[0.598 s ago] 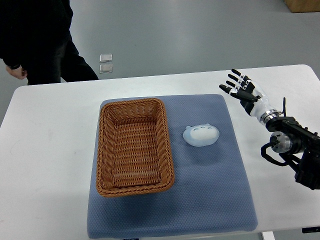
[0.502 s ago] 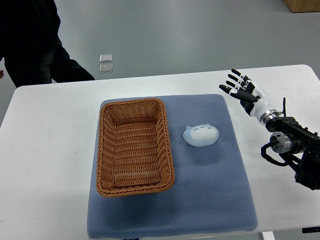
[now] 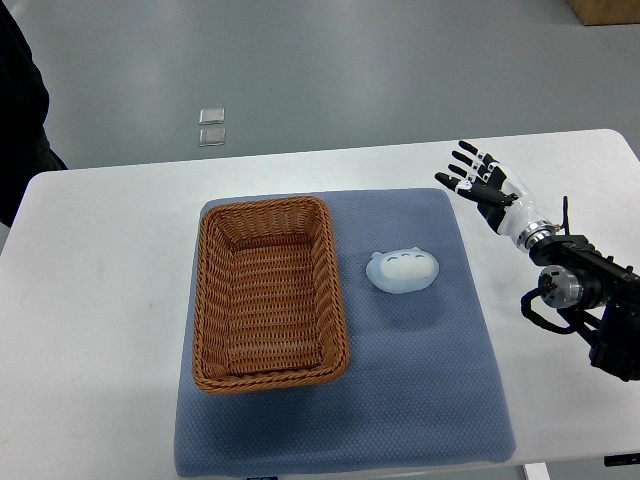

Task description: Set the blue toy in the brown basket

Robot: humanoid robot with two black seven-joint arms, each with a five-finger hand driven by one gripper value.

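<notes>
A pale blue rounded toy (image 3: 402,270) lies on the blue mat (image 3: 420,370), just right of the brown wicker basket (image 3: 266,293). The basket holds nothing. My right hand (image 3: 478,184) is above the white table at the mat's upper right corner, fingers spread, holding nothing, up and to the right of the toy. Its arm (image 3: 585,305) comes in from the right edge. My left arm does not show.
The white table (image 3: 95,300) carries the mat. A person in dark clothes (image 3: 18,110) stands at the far left edge, mostly out of frame. A brown box corner (image 3: 605,10) shows on the floor at top right.
The person has moved left, almost out of the picture. My right hand has shifted slightly up and left, fingers still spread. Toy and basket have not moved.
</notes>
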